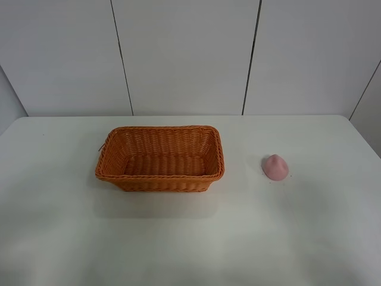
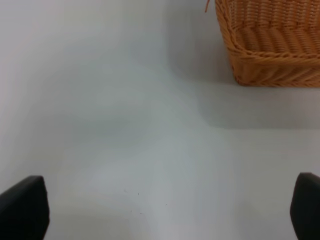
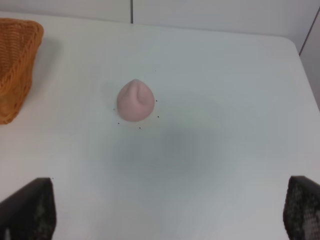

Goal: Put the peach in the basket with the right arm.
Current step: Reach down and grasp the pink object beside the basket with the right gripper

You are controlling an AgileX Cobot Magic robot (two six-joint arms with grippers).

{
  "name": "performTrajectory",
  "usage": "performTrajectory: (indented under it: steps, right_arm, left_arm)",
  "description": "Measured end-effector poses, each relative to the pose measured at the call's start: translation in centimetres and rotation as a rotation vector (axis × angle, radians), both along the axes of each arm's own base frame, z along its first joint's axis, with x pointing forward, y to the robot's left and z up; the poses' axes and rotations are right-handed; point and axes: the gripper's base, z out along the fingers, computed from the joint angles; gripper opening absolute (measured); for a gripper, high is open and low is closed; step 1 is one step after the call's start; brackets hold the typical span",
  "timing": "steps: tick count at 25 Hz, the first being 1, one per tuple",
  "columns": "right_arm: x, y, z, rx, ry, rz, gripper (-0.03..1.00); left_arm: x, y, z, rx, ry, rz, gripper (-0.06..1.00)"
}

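The pink peach (image 1: 275, 167) lies on the white table, well right of the orange-brown wicker basket (image 1: 159, 158). No arm shows in the exterior high view. The right wrist view has the peach (image 3: 135, 100) ahead of my right gripper (image 3: 167, 212), whose two fingertips (image 3: 30, 210) stand wide apart at the frame's lower corners, open and holding nothing; a corner of the basket (image 3: 15, 65) shows at the side. My left gripper (image 2: 165, 212) is also open over bare table, with a corner of the basket (image 2: 270, 45) ahead of it.
The white table (image 1: 190, 238) ends at a pale panelled wall (image 1: 190, 53) behind the basket. The basket holds nothing. The table's right edge (image 1: 366, 137) runs well to the right of the peach.
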Motion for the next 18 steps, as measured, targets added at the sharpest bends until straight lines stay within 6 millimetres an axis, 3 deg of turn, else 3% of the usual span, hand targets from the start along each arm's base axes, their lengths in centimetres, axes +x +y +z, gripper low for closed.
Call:
performTrajectory:
  steps: [12,16,18]
  right_arm:
    - [0.4,0.0,0.3,-0.006,0.022,-0.003,0.70]
    - [3.2,0.0,1.5,-0.018,0.167,-0.006,0.70]
    - [5.5,0.1,2.1,-0.022,0.273,-0.005,0.70]
  left_arm:
    - [0.0,0.0,0.0,0.000,0.000,0.000,0.99]
    - [0.0,0.0,0.0,0.000,0.000,0.000,0.99]
    - [0.0,0.0,0.0,0.000,0.000,0.000,0.99]
